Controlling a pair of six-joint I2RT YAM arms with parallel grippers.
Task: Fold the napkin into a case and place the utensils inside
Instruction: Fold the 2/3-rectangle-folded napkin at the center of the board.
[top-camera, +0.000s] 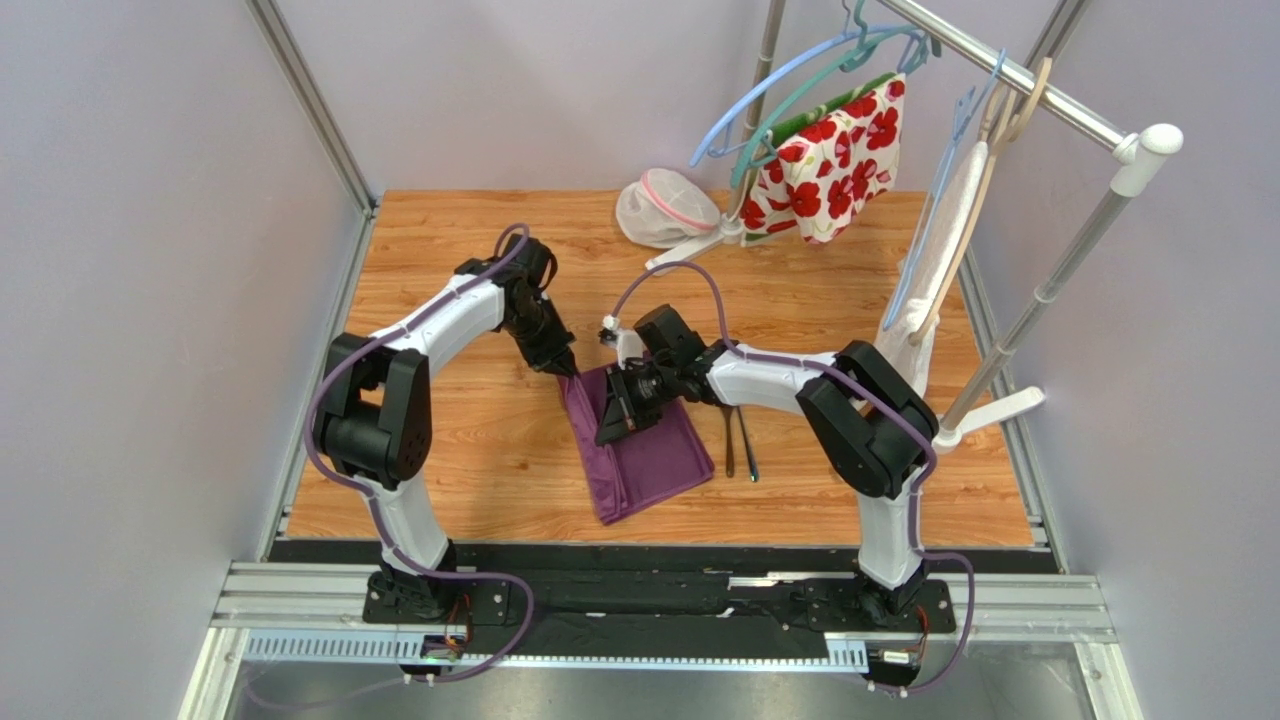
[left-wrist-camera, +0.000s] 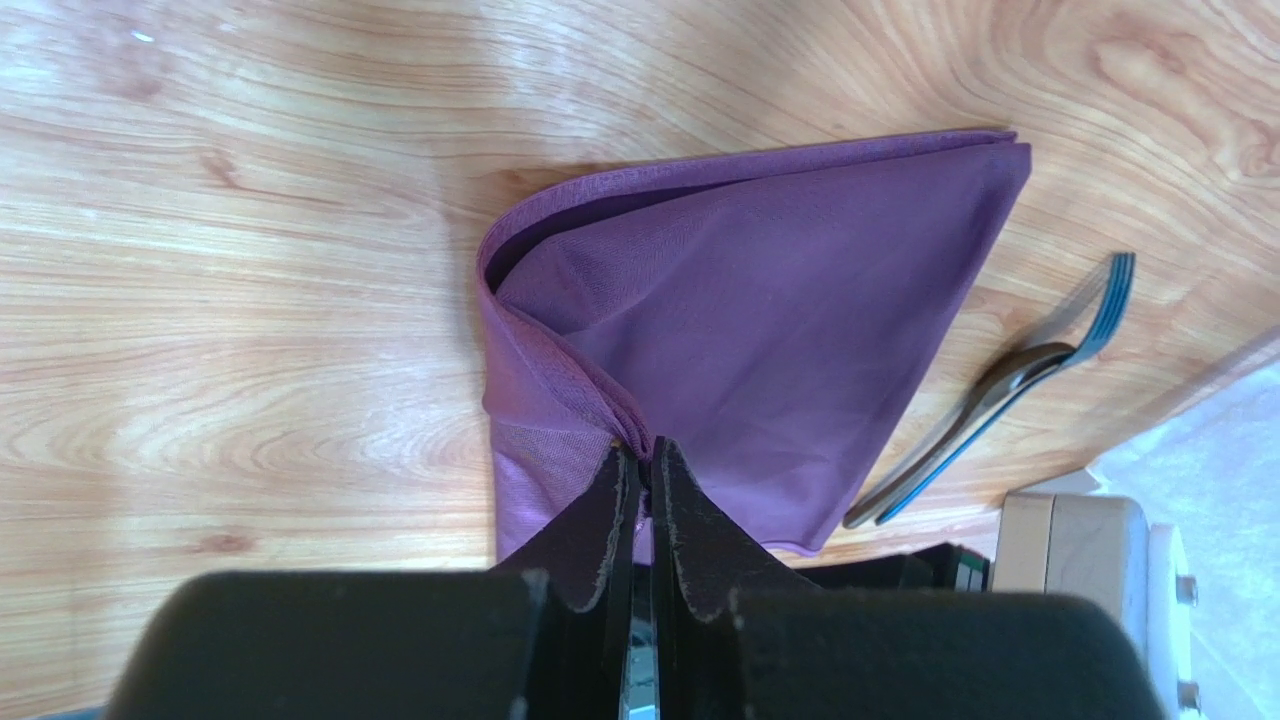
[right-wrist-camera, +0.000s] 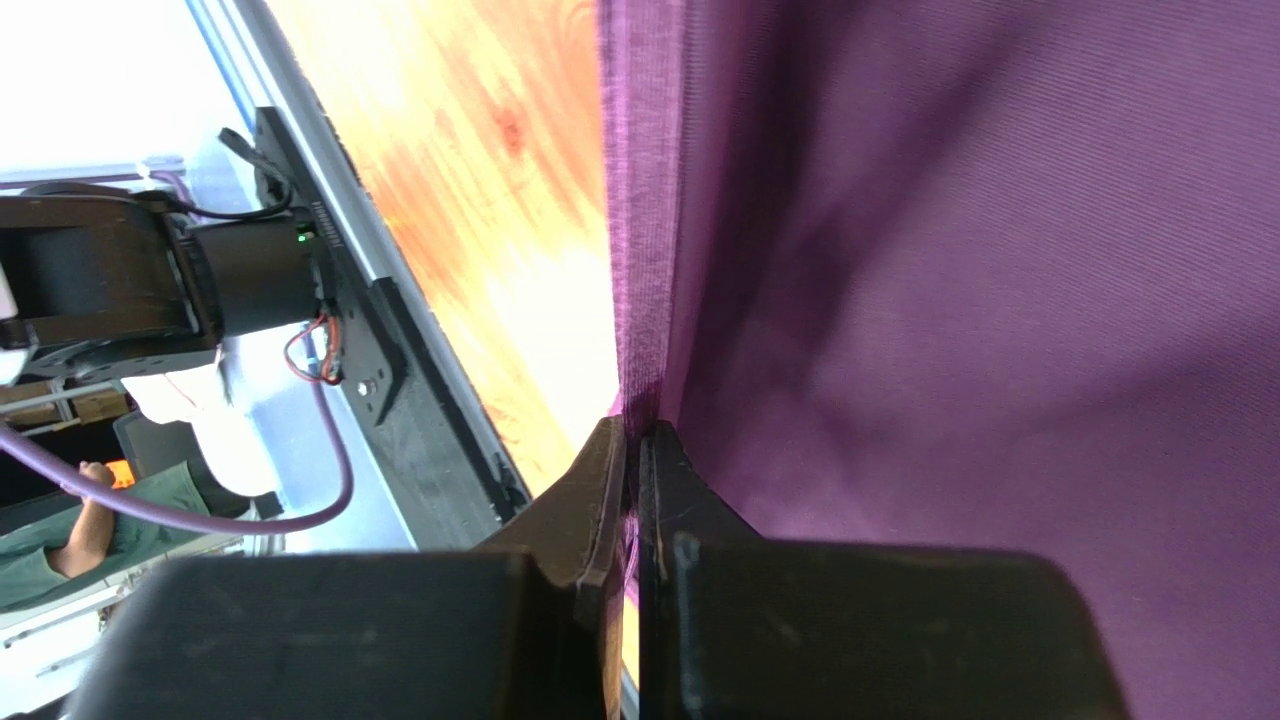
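Left gripper (left-wrist-camera: 643, 458) and right gripper (right-wrist-camera: 636, 438) each pinch the napkin (top-camera: 661, 465) closed-jawed at an edge, apparently to carry a fold across; utensils (top-camera: 738, 446) wait just beside.

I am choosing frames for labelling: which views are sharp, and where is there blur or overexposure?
Top external: evenly lit, sharp, the napkin clear. Left wrist: napkin and utensils sharp, the left gripper soft. Right wrist: the right gripper blurred, the background at upper left washed out to white.

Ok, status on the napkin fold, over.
Left claw shut on napkin corner. Right claw shut on its edge. Napkin only partly folded. Utensils lie beside it, nothing blocking.
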